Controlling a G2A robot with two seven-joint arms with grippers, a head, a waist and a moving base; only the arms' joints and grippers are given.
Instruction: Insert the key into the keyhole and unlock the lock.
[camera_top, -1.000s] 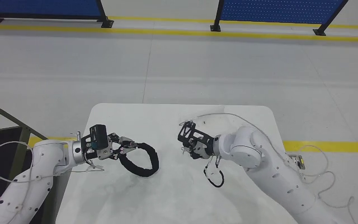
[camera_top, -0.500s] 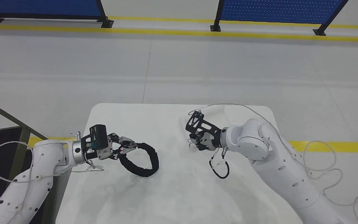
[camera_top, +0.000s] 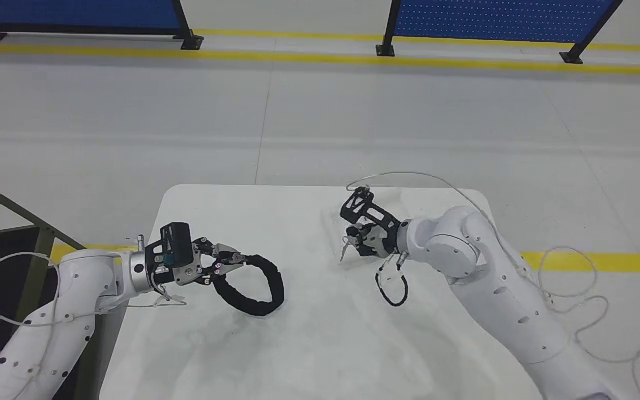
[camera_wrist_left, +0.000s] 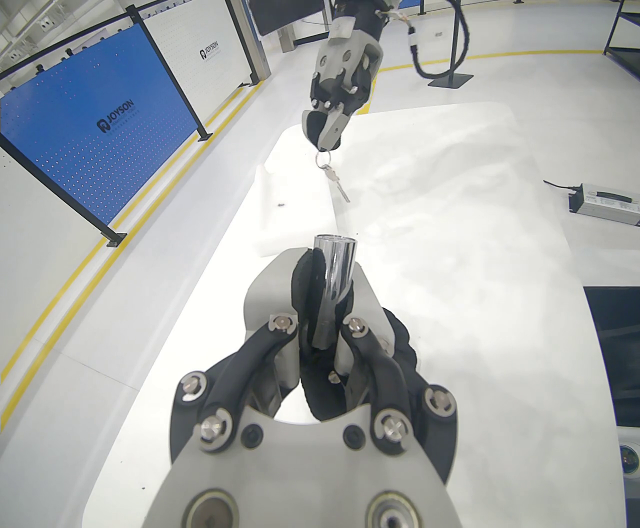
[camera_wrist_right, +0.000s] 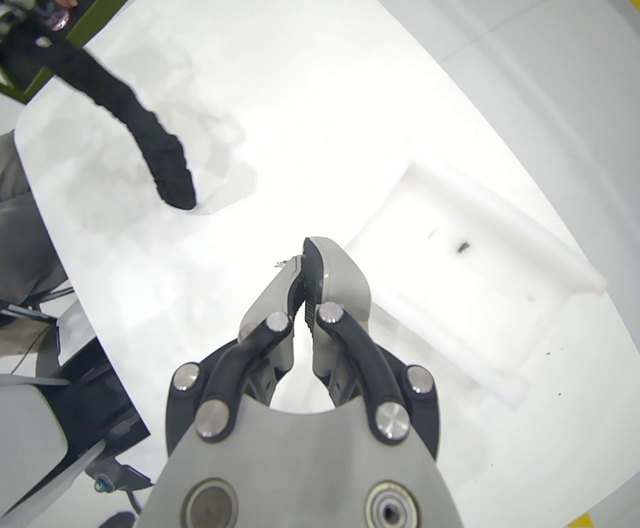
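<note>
Key dangles, small and silvery, from a ring pinched in my right pincer above the table. My left pincer clamps the lock, a chrome barrel on a black cable loop. The 2 sit well apart: I judge it the step of carrying the key away from the lock, towards the white tray. Next, the key is to be carried over the tray and let go.

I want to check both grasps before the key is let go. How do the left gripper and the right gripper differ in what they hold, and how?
The left gripper is shut on the chrome cylinder of the lock, which is pinched between its pads; the right gripper has its jaws almost closed, pinching a key ring. The lock sits rigid in the left gripper; the key hangs loose under the right gripper. Both are shut, above the table.
</note>
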